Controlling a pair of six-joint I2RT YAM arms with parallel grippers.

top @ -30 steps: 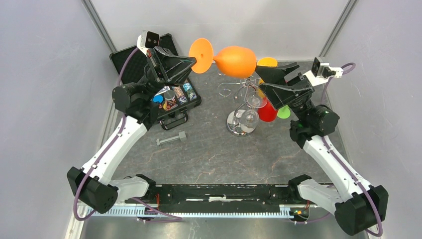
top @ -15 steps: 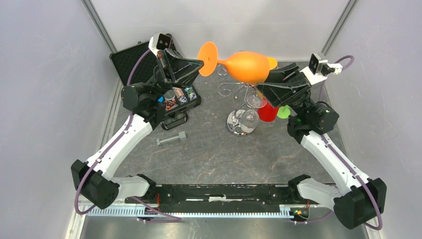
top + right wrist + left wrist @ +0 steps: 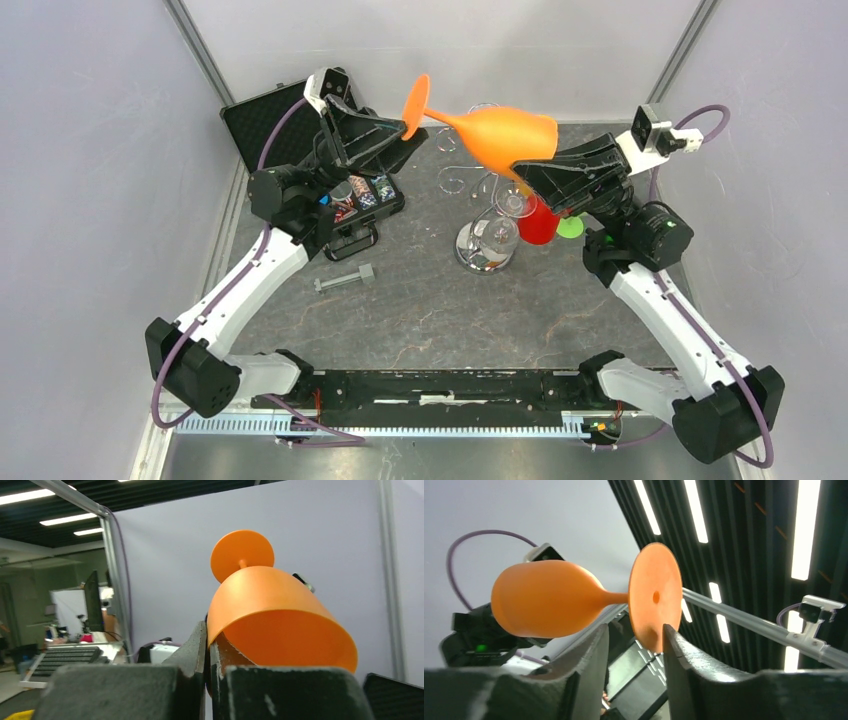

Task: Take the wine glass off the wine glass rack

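Overhead looking down, wrists upward, sharing wine glass (image 3: 546, 600)

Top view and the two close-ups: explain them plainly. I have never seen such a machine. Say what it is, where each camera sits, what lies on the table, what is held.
A left arm and a right arm, both robots, are bolted at the near edge of the table. The wide picture looks down from above and behind them. Each close-up comes from a camera on one wrist, showing its own fingers. On the table stand a chrome wine glass rack with a red glass right by it, an open black case of small parts, and a metal bolt. An orange wine glass is in the air, lying sideways. The right gripper is shut on its rim; the left gripper is open around its foot.
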